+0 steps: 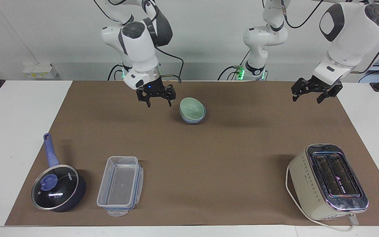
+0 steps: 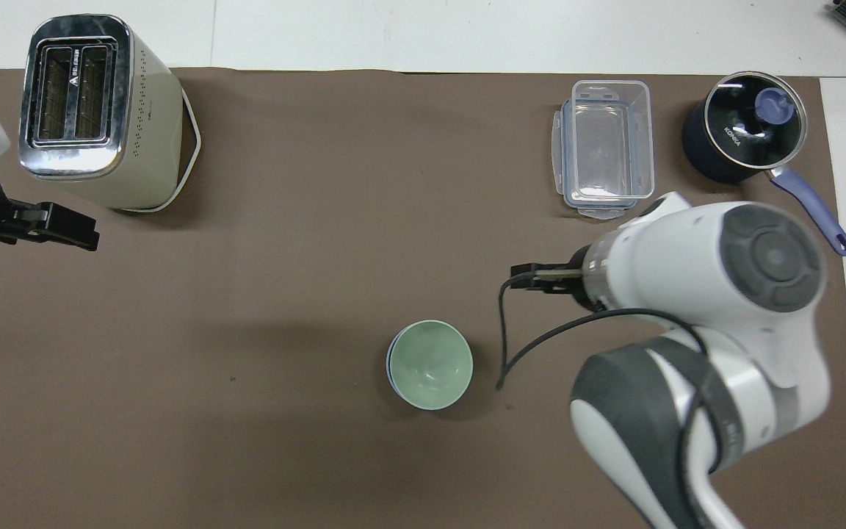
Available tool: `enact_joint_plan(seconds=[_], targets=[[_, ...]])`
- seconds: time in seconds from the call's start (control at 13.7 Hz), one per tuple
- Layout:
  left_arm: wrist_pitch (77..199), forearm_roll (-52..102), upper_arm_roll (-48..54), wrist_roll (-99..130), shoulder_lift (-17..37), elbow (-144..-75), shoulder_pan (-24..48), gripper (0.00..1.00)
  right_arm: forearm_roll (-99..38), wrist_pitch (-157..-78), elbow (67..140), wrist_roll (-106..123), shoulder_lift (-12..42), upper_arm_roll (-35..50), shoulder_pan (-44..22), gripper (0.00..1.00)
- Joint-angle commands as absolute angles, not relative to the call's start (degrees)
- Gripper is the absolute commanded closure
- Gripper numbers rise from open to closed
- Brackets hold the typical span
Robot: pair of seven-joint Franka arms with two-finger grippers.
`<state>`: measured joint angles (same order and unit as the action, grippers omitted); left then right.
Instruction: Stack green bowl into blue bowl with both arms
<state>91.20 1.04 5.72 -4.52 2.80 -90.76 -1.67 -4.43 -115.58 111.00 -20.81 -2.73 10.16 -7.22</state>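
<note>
The green bowl sits nested inside the blue bowl on the brown mat, near the robots' edge. Only the blue bowl's lower wall and a thin rim sliver show around the green bowl. My right gripper is open and empty, raised over the mat beside the bowls toward the right arm's end, touching neither. In the overhead view its fingers show to the left of its wrist. My left gripper is open and empty, and the left arm waits raised over the mat's edge at its own end.
A cream toaster stands far from the robots at the left arm's end. A clear plastic container and a dark lidded saucepan with a blue handle stand far from the robots at the right arm's end.
</note>
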Motion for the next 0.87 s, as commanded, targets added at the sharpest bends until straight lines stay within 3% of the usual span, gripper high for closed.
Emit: enact_joint_plan(seconds=[0.0,0.29,0.51,0.8], targets=[[90.0,-0.2,6.2,-4.8,3.1,-89.7,-2.2,0.0,-0.6,-110.2,103.7,-17.9,-1.9,10.9,-1.3,0.0],[90.0,-0.2,6.2,-4.8,3.1,-89.7,-2.2,0.0,2.3,-99.9,93.5,-13.5,-1.5,11.0,4.6,0.0],[90.0,-0.2,6.2,-4.8,3.1,-89.7,-2.2,0.0,3.0,-89.7,85.0,-13.2,2.0,10.9,4.8,0.0],[90.0,-0.2,6.2,-4.8,3.1,-89.7,-2.2,0.0,2.2,-88.0,85.2,-14.1,1.2,11.0,4.6,0.0]])
